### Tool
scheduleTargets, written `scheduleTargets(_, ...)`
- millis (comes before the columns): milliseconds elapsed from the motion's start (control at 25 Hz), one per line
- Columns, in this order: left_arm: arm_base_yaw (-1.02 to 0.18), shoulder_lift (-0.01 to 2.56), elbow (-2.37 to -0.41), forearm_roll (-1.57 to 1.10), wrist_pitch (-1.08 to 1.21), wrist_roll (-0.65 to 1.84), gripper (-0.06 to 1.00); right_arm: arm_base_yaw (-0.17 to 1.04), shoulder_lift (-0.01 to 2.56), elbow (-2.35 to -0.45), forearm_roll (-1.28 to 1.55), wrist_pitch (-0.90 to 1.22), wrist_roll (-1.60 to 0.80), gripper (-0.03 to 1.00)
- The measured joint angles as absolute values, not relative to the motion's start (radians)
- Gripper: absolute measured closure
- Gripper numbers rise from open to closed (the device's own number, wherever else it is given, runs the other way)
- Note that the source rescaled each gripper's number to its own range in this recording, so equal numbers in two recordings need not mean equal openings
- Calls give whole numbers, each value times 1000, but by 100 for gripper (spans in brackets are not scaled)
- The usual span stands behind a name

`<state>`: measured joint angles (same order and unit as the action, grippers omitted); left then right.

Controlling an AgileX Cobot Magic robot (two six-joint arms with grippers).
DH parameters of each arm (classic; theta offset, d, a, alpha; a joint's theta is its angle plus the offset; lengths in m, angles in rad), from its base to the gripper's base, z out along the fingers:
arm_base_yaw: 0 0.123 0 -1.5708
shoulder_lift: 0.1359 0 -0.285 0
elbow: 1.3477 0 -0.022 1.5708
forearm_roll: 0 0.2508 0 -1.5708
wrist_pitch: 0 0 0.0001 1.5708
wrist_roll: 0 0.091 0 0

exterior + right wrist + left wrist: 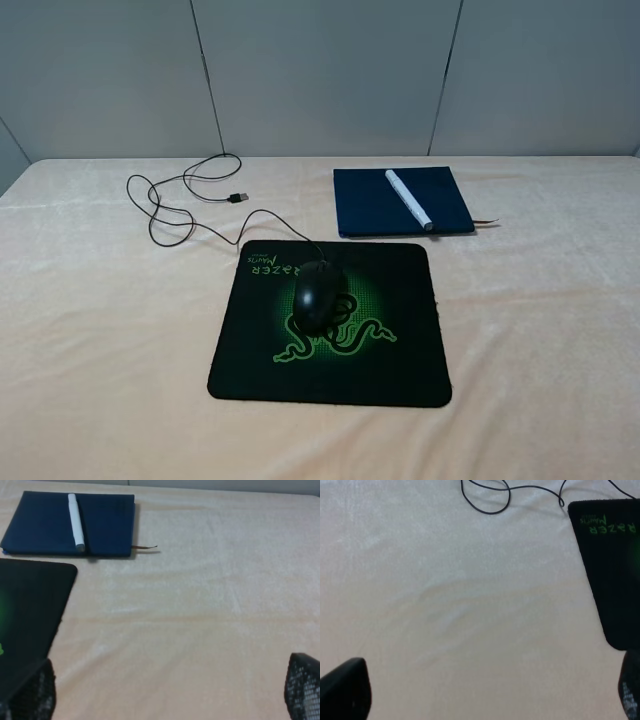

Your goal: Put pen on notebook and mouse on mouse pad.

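Note:
The black mouse (316, 295) lies on the green logo of the black mouse pad (400, 350), and its cable (180, 215) loops back to a USB plug (238, 197). The white pen (408, 198) rests diagonally on the navy notebook (365, 205). The right wrist view also shows the pen (75, 521), the notebook (40, 527) and its ribbon (145, 547). Neither arm shows in the exterior high view. My left gripper (487, 700) is open above bare cloth beside the mouse pad (610, 570). My right gripper (167, 695) is open, away from the notebook, by a mouse pad corner (30, 600).
A cream cloth (90, 330) covers the whole table. Grey wall panels (320, 70) stand behind its far edge. Cable loops (490, 500) lie on the cloth beyond the left gripper.

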<state>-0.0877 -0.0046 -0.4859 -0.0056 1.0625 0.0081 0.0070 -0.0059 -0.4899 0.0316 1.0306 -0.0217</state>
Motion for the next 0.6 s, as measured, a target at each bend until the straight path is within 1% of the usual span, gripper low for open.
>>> scheduleTargets(600,-88,-5,-486,-6,1062,8,-6,7,-6,-490,32,1031,-22,-3)
